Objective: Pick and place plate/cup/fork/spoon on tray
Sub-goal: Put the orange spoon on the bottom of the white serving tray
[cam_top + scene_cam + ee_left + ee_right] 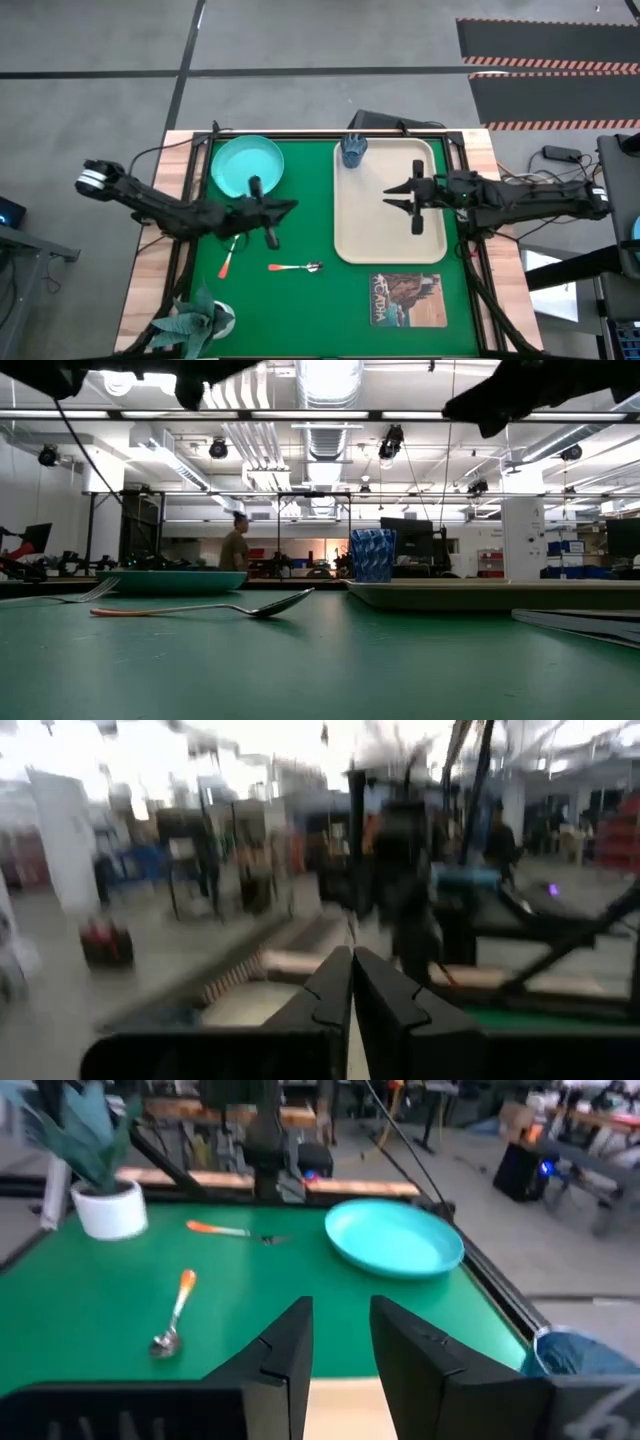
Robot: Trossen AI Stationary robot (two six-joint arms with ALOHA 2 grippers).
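Observation:
The turquoise plate (247,165) lies on the green mat at the far left; it also shows in the right wrist view (393,1237). The blue cup (354,150) stands in the far left corner of the beige tray (390,235). The fork (230,258) and the spoon (295,267) lie flat on the mat near the front. My left gripper (293,206) is shut and empty, raised over the mat between the plate and the spoon. My right gripper (390,199) is open and empty above the tray's middle.
A printed picture card (407,298) lies in front of the tray. A potted plant (205,318) stands at the front left corner. Black rails frame the mat. A person (236,545) stands far off in the room behind the table.

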